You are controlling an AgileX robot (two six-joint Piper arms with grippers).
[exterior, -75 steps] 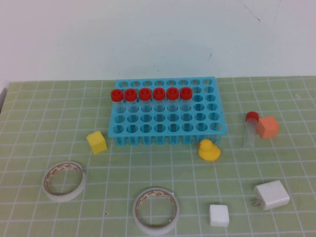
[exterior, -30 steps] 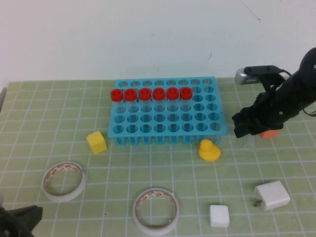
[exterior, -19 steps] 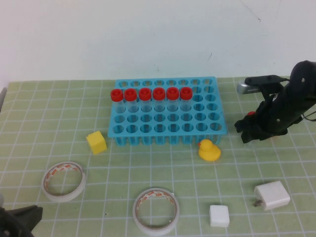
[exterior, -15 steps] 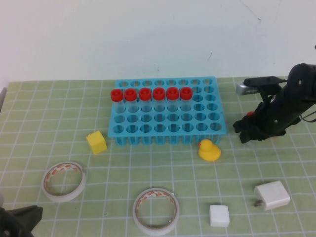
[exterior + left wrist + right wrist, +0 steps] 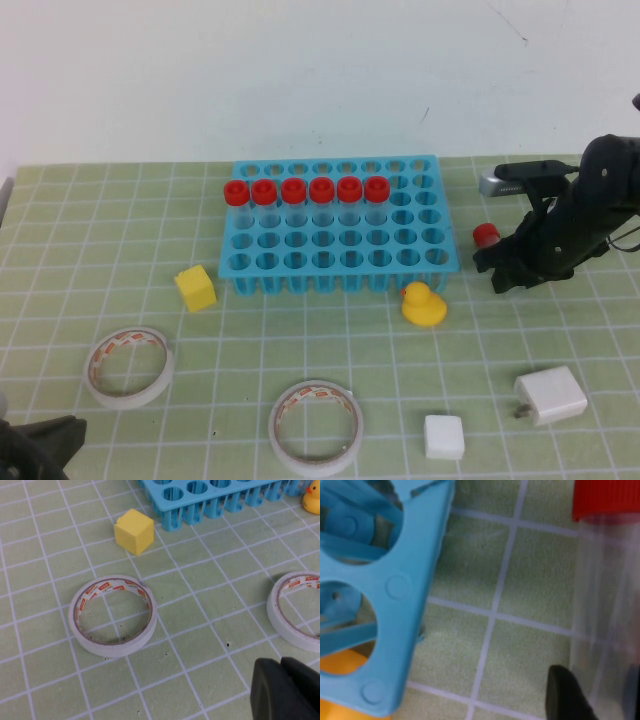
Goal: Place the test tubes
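Beside rack [image 5: 420, 215], right gripper [image 5: 495, 270] clamped on test tube [image 5: 486, 235], clear body wrist-view only; left gripper [image 5: 281, 672] closed, front-left.

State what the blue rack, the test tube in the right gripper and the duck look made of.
Rack: likely rigid moulded plastic, uniform matte blue. Test tube: clear plastic or glass, unclear which; the mat shows through. Its red cap looks plastic. Duck: smooth yellow, probably rubber or vinyl. Right gripper, right of the rack, grips the tube; left gripper, shut, at the near left.
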